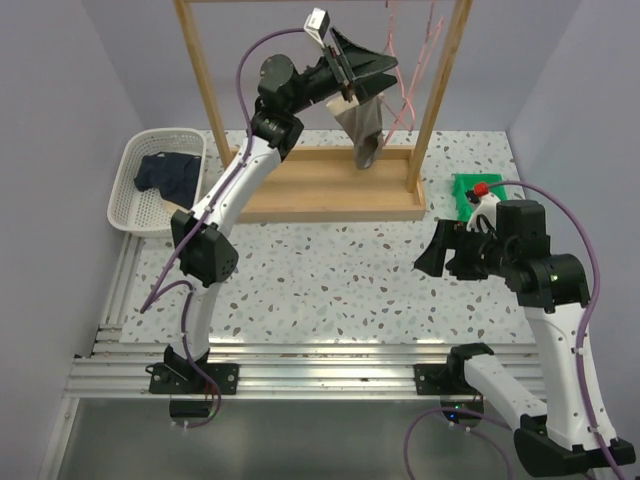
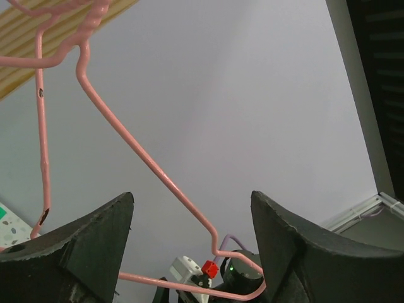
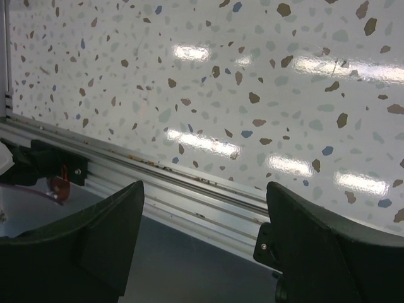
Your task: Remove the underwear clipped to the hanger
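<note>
The left claw [image 2: 192, 202] is raised at the far side, jaws apart and clamped on nothing. The wire of the pink hanger [image 2: 126, 139] crosses the gap beyond the fingertips, so the claw appears set to work at the hanger's lower bar rather than directly on the cloth. The hanger is thin coated wire, bent in angular steps, with a twisted neck. Directly below the claw hangs the grey pair [image 1: 366, 125]: soft, limp cloth gathered into a narrow drape, beige waistband uppermost. Its clip is hidden by the claw. The hanger is suspended within the wooden rack [image 1: 203, 80], which has plain light timber posts on a flat base. The navy pair [image 1: 165, 172] lies crumpled in the white latticed basket [image 1: 128, 180] at far left and is judged already removed. The right claw [image 3: 205, 189], jaws apart and empty, is held low at near right over the glossy speckled table [image 3: 252, 63].
</note>
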Motion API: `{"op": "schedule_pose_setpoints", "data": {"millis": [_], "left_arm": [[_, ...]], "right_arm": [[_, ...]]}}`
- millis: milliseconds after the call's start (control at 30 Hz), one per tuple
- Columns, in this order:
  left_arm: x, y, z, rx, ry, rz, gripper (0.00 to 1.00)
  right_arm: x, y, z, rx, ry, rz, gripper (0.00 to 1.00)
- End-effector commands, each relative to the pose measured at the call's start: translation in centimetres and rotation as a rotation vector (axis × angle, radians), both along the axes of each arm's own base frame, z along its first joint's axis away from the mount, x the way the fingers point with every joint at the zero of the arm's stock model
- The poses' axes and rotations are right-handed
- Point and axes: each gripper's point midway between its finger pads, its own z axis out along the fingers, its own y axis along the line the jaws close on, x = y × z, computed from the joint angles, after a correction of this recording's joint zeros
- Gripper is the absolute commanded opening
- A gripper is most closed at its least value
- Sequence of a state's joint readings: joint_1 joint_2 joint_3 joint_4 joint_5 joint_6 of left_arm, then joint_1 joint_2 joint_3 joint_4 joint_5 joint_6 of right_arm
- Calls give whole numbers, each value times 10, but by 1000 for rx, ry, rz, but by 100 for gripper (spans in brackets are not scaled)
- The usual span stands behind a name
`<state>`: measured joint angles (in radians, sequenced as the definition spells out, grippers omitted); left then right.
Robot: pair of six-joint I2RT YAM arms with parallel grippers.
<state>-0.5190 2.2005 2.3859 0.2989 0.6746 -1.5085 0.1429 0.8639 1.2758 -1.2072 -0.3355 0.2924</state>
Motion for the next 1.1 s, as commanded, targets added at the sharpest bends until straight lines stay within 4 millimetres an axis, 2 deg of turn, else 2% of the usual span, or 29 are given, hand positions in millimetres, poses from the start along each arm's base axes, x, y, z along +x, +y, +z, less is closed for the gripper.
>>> {"op": "schedule_pose_setpoints", "data": {"millis": [0, 67, 233, 300, 533, 633, 667, 733, 767, 800, 833, 1067], "left_arm": [[-8, 9, 28, -55, -61, 21, 79], [-5, 8, 27, -61, -53, 31, 84], [-4, 0, 26, -102, -20, 21, 84], [-8, -6, 29, -135, -7, 4, 83], [-6, -26, 19, -173, 62, -6, 78], [-4, -28, 18, -189, 75, -6, 70], [-4, -28, 19, -193, 76, -5, 63], [-3, -25, 24, -213, 70, 5, 54], [-2, -24, 26, -217, 69, 10, 44], [-2, -23, 27, -222, 66, 13, 39], [-2, -24, 27, -223, 69, 15, 30], [0, -18, 30, -232, 63, 17, 9]], "right_arm": [[4, 5, 15, 2, -54, 42, 81], [4, 6, 18, 4, -57, 46, 80], [4, 7, 19, 11, -60, 54, 77], [3, 7, 19, 12, -61, 54, 77], [3, 7, 19, 13, -62, 46, 75], [3, 7, 18, 15, -61, 39, 73], [3, 7, 18, 15, -61, 39, 73], [3, 7, 18, 17, -61, 39, 72], [3, 7, 17, 18, -60, 36, 72], [3, 6, 16, 16, -61, 34, 71], [4, 6, 16, 17, -59, 33, 71], [7, 7, 13, 14, -52, 32, 70]]}}
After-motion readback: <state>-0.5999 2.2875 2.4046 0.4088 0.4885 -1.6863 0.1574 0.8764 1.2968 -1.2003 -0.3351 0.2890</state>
